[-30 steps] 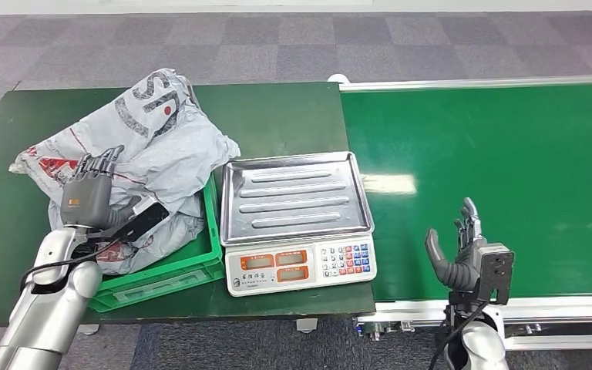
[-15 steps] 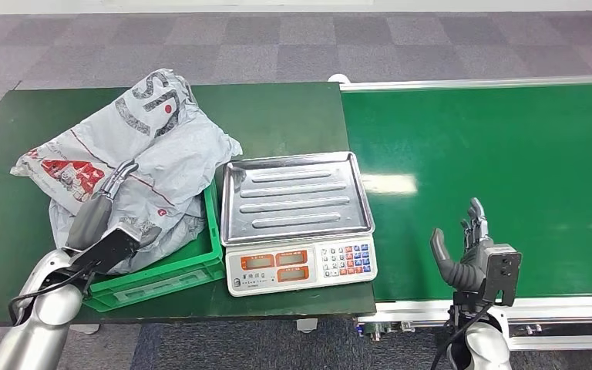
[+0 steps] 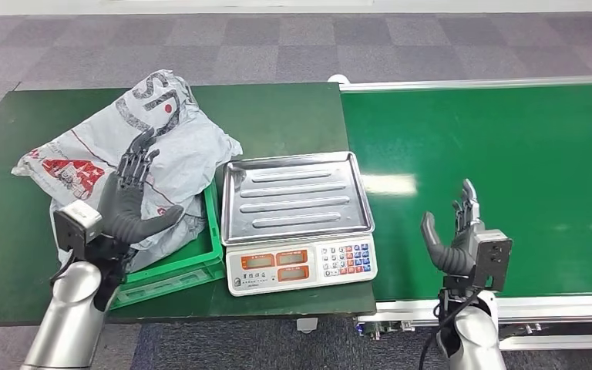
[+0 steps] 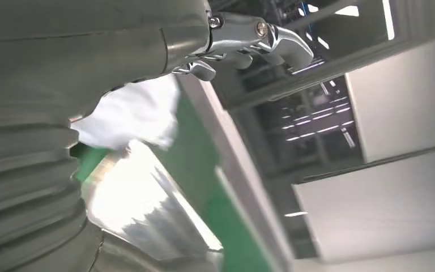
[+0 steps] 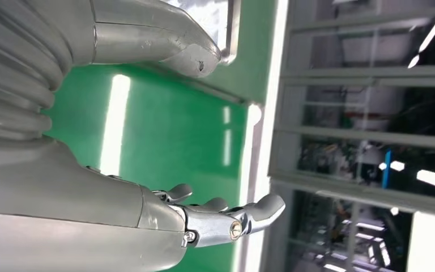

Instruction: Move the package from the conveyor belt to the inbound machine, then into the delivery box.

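The package (image 3: 171, 137), a crumpled grey-white mailer bag with red print, lies across the green crate (image 3: 176, 267) and spills over its far side onto the dark green table (image 3: 277, 108). My left hand (image 3: 129, 203) stands upright over the bag's near part, fingers spread, thumb out, holding nothing; whether it touches the bag is unclear. In the left wrist view the bag (image 4: 141, 113) shows white beyond the fingers (image 4: 249, 34). My right hand (image 3: 459, 242) is open above the near edge of the bright green conveyor belt (image 3: 493, 146), empty.
A weighing scale with a steel tray (image 3: 297, 193) and a keypad (image 3: 301, 267) sits between the crate and the belt. The belt's metal rail (image 3: 555, 310) runs along the front. Grey carpet floor lies behind the table.
My left hand came off the package, dipped low toward the crate's near edge, then rose and turned upright with fingers spread. The package stays in the crate. The right hand barely shifted.
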You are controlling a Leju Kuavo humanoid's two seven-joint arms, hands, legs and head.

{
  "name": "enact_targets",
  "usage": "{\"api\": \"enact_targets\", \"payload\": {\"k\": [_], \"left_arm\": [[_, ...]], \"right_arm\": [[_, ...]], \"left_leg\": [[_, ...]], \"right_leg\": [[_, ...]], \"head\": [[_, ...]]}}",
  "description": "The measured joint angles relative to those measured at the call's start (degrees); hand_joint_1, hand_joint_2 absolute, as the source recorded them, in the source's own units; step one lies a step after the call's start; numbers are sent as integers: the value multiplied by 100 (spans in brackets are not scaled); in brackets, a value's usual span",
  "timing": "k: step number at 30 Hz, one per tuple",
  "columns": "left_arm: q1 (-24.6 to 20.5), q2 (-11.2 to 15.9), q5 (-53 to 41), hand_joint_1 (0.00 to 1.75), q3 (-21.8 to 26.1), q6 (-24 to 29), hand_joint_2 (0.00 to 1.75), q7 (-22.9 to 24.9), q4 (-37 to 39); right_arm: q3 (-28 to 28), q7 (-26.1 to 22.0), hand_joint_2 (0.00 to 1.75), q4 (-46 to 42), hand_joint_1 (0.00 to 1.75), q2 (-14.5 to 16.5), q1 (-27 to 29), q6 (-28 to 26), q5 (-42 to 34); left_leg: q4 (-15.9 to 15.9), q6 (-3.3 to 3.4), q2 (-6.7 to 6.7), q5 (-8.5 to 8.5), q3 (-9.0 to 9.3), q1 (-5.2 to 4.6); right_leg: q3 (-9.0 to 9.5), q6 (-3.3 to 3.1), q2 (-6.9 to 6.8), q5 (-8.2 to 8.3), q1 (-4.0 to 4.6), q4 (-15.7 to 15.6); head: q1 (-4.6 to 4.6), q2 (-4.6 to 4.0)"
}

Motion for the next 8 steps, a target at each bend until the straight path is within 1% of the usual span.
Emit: {"api": "enact_targets", "payload": {"k": [2, 5, 7, 8], "left_arm": [[-333, -319, 342, 0, -308, 108, 175, 98, 377], [-751, -741, 1007, 0, -704, 218, 175, 386, 1110], [-953, -959, 1182, 0, -892, 372, 175, 457, 1598], [-1000, -1006, 1186, 0, -934, 419, 175, 451, 1710]], "right_arm": [[227, -3, 175, 212, 0, 66, -347, -10, -70], [588, -21, 175, 669, 0, 167, -861, 3, -230], [809, -32, 175, 987, 0, 224, -1140, -32, -295], [858, -35, 175, 1058, 0, 238, -1204, -49, -304]], "left_leg": [[2, 2, -3, 8, -2, 0], [2, 2, -4, 16, -2, 0], [3, 1, -2, 18, -2, 0], [3, 0, -1, 19, -2, 0]], "right_leg": [[1, 2, -2, 6, 0, 0], [4, 4, -3, 14, 0, 0], [1, 4, -1, 18, 0, 1], [1, 4, 0, 19, 0, 1]], "head": [[1, 0], [2, 0], [1, 0], [1, 0]]}}
